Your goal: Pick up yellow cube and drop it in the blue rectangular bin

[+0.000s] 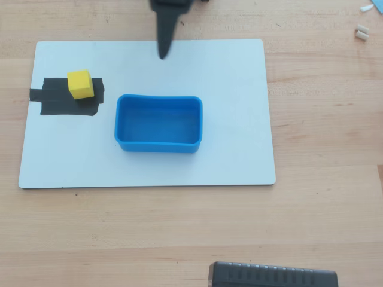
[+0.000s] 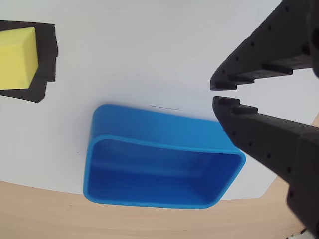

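Centrally, on the white board (image 1: 239,119), the blue rectangular bin (image 1: 158,124) is seen empty, its long axis running left to right in the overhead view. Above it, near the board's far edge, the gripper (image 1: 163,55) is held empty, its jaws nearly closed with only a thin gap between the tips in the wrist view. Smallest, the yellow cube (image 1: 80,84) is seated on a black tape patch (image 1: 60,103), well to the left of the fingertips (image 2: 224,102) in both views, so a leftward reach is judged necessary.

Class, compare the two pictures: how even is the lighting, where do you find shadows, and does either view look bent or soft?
Overhead view: soft, even daylight, no glare on the white board; the yellow cube and blue bin look sharp, with faint shadows. Wrist view: the bin bulges, its rim curved, hinting at lens distortion; the near fingers are dark but fairly sharp.
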Robot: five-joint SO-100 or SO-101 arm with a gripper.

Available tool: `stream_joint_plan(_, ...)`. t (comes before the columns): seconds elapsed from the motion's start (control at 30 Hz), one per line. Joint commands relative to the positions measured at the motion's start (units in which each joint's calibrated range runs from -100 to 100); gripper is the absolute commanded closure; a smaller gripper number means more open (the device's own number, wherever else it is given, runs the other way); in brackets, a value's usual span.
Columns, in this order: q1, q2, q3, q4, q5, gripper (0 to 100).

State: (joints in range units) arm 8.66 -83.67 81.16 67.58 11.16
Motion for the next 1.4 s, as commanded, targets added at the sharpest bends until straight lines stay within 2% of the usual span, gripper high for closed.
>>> stream_joint_plan(0.0,5.15,15.53,-19.80,3.11,2.25,100)
stream_joint_plan(0.2,13.73,36.52,-43.34,10.70,8.74,100)
stream_joint_plan(0.37,18.96,57.70,-65.62,14.67,11.82,100)
stream_joint_plan(0.5,22.56,69.22,-75.71,15.16,14.55,100)
stream_joint_plan(0.73,24.28,77.21,-75.89,13.59,18.51,100)
stream_joint_plan(1.07,24.79,81.30,-72.07,9.88,19.29,98)
stream_joint_plan(1.2,26.33,80.93,-69.53,8.06,19.05,84)
stream_joint_plan(1.3,26.68,80.83,-67.89,7.98,19.29,80)
stream_joint_plan(1.37,26.76,80.83,-66.62,7.98,19.29,73)
